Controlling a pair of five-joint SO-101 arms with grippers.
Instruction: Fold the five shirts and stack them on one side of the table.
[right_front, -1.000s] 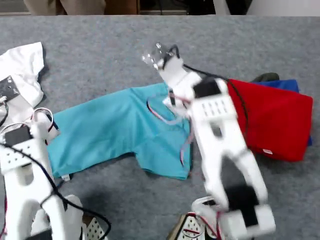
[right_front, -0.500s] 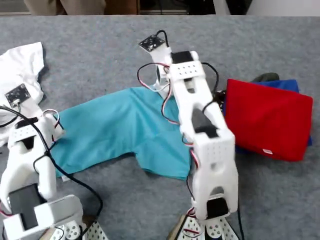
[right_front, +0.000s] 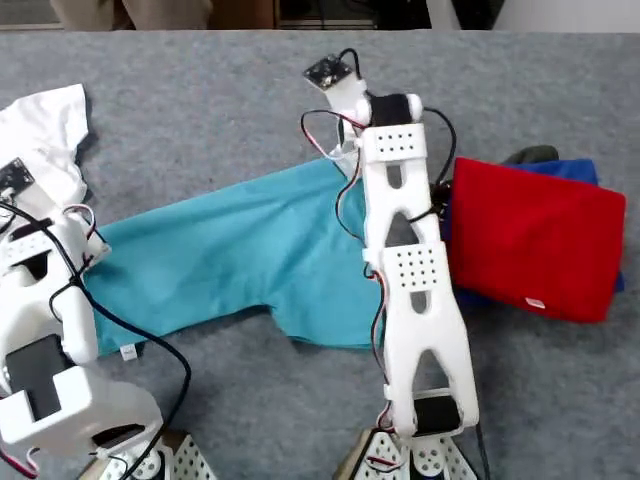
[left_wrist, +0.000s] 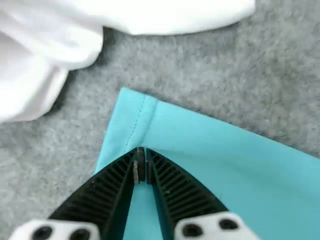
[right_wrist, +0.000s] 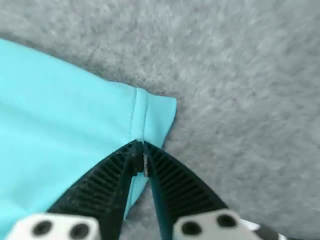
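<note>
A white shirt (right_front: 40, 135) lay at the left of the table (right_front: 200, 80). The left gripper (left_wrist: 141, 164) pinched one end of the teal shirt (right_front: 230, 255), which lay flat in the middle. The right gripper (right_wrist: 140, 152) pinched its other end. On the right, a folded red shirt (right_front: 535, 235) sat on a blue shirt (right_front: 575, 170).

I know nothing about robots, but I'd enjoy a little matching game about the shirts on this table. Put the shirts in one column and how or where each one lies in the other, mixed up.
Shirts:
1. teal shirt
2. red shirt
3. white shirt
4. blue shirt

States:
A. crumpled, on the left side
B. peeking out from under another shirt
C. spread out, pinched by the left gripper and the right gripper
D. folded, lying on top of another shirt on the right

Pairs: 1-C, 2-D, 3-A, 4-B
</note>
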